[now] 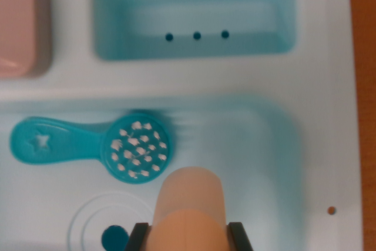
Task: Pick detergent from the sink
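Black pincer [189,236] fingers [136,238] are seen at the bottom edge of the wrist view, one on each side of a peach-coloured detergent bottle [189,210], against whose sides they are pressed; the pincer is clenched on the bottle. Only the finger ends are shown; the rest of the arm is out of frame, with the camera looking straight down.

The detergent bottle is rounded and smooth, a soft orange-peach, somewhat blurred from closeness, with no label made out. It is seen over the near part of the sink basin [264,163], a pale blue moulded tray; whether it is resting on the basin floor cannot be told.

A teal scrubbing brush [94,147] with white bristles and a star cut in its handle is laid in the basin, just to the left and farther off than the bottle. A dark teal drain [114,237] ringed by raised circles is seen near the left finger. A deeper turquoise compartment [194,19] with three holes is set at the far side, and a pink block [17,22] at the far left. A strip of brown table [363,86] is shown along the right edge.
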Available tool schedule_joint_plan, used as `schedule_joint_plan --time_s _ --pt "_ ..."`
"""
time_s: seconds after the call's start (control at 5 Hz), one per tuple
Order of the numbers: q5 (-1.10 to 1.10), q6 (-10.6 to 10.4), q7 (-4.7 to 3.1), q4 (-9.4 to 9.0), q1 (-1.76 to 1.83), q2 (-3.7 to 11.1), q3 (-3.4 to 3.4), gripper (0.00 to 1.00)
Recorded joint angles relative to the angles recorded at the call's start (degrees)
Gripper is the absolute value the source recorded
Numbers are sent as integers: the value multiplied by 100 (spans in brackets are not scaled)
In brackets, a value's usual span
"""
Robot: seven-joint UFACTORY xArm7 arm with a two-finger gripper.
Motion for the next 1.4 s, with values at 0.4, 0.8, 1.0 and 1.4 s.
schedule_joint_plan --time_s 0.4,0.8,1.0,1.4 --pt "-19 218 22 159 2 -60 -2 100" --pt "-39 453 45 331 3 -125 -4 100" --pt "-60 691 68 504 5 -191 -6 100" --pt "-82 953 94 695 7 -264 -8 100"
